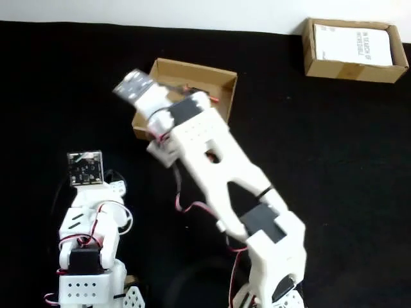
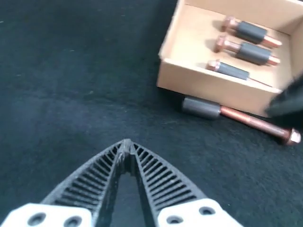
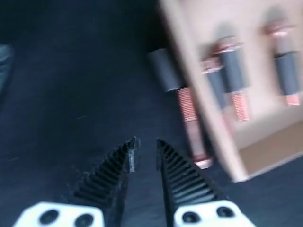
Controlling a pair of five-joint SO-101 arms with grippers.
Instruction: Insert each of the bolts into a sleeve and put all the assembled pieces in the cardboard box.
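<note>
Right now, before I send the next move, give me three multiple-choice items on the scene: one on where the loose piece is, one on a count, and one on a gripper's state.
1. Where is the fourth sleeved bolt?
A. Inside the cardboard box
B. On the table, beside the box's outer wall
C. Held in a gripper

2. How many assembled pieces lie in the cardboard box?
A. One
B. Three
C. Five

3. What state is the left gripper in?
A. Shut, holding nothing
B. Wide open
C. Shut on a bolt

Answers:
1 B: the left wrist view shows it on the black surface just outside the box wall.
2 B: three bolts in dark sleeves lie side by side on the box floor.
3 A: its fingertips meet with nothing between them.
</note>
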